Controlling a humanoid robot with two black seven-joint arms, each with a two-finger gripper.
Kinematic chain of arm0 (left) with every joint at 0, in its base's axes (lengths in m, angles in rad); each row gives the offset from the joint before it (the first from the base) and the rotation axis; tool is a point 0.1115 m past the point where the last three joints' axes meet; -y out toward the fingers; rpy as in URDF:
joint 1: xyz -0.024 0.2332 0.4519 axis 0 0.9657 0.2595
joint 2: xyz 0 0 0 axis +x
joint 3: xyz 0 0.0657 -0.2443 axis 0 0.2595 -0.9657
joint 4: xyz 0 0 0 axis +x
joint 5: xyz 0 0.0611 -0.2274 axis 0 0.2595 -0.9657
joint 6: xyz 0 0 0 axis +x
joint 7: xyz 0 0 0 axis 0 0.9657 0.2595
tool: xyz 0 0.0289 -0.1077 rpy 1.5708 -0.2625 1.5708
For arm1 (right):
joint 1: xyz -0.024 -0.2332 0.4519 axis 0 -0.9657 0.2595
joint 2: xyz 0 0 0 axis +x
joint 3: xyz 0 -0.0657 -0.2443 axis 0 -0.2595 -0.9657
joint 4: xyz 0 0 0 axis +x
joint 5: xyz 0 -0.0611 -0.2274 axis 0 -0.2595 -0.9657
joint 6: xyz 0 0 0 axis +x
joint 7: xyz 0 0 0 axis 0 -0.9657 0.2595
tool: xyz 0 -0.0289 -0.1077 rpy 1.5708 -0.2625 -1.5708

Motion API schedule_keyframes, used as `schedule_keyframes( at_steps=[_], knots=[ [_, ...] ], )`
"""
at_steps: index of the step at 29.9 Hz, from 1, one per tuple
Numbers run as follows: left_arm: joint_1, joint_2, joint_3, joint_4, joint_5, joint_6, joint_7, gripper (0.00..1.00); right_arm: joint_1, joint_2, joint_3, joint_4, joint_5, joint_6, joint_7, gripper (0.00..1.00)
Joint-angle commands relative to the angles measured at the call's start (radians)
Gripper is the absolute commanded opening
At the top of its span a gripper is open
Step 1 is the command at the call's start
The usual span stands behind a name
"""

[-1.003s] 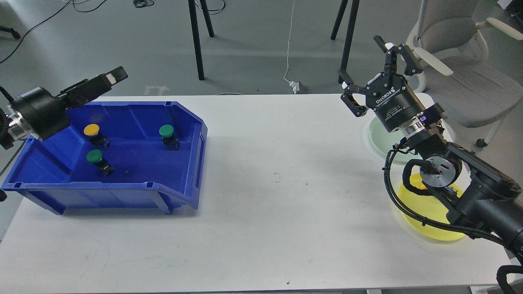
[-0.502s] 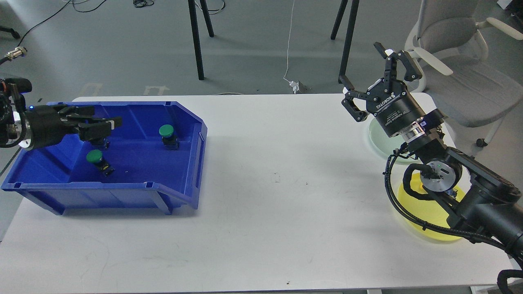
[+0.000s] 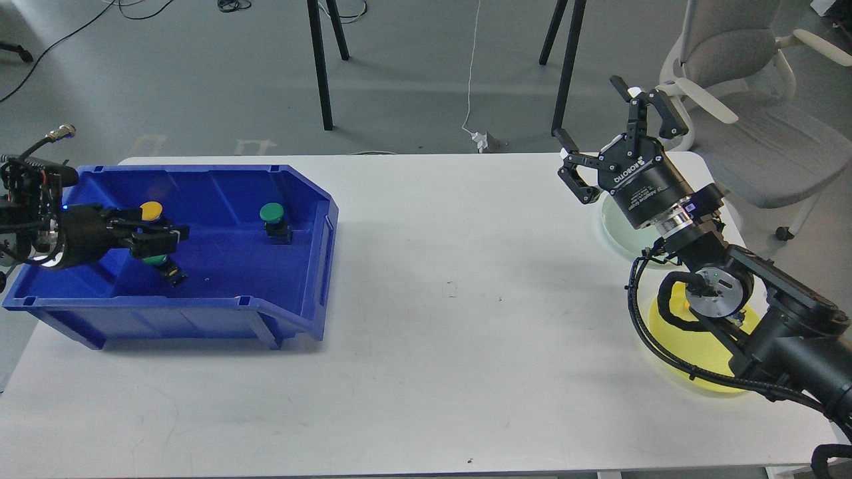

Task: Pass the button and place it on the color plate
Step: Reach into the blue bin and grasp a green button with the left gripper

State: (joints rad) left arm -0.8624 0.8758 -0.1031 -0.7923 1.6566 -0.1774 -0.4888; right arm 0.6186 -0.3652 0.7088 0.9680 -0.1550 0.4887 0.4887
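Note:
A blue bin [image 3: 318, 266] at the left holds a yellow button [image 3: 151, 211], a green button [image 3: 271, 213] near its right wall and a second green button [image 3: 158, 261] near the front. My left gripper [image 3: 166, 238] is inside the bin, low over the front green button and partly hiding its cap. Its fingers are wide open, with nothing held. My right gripper [image 3: 616, 123] is open and empty, raised above the table's far right. A yellow plate [image 3: 695, 356] and a pale green plate [image 3: 619, 226] lie under my right arm.
The white table [image 3: 452, 346] stretches between the bin and the plates. A grey office chair [image 3: 752, 133] stands behind the right corner. Tripod legs [image 3: 323, 66] and a white cable are on the floor beyond the table.
My left gripper came down from above the bin's back left corner into the bin, then moved forward from the yellow button to over the front green button. The right gripper barely shifted.

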Motion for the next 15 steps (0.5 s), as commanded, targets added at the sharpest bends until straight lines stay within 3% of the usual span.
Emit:
schedule_keyframes(
  at_steps=[1,15],
  knots=[
    [0.012,-0.001,0.0,0.005,0.002,-0.001,0.0,0.97,-0.002,0.0,0.0,0.0,0.0,0.0,0.0,0.97],
    [0.023,-0.026,0.002,0.059,0.017,-0.001,0.0,0.97,-0.011,-0.004,0.0,0.002,0.0,0.0,0.0,0.97]
  ],
)
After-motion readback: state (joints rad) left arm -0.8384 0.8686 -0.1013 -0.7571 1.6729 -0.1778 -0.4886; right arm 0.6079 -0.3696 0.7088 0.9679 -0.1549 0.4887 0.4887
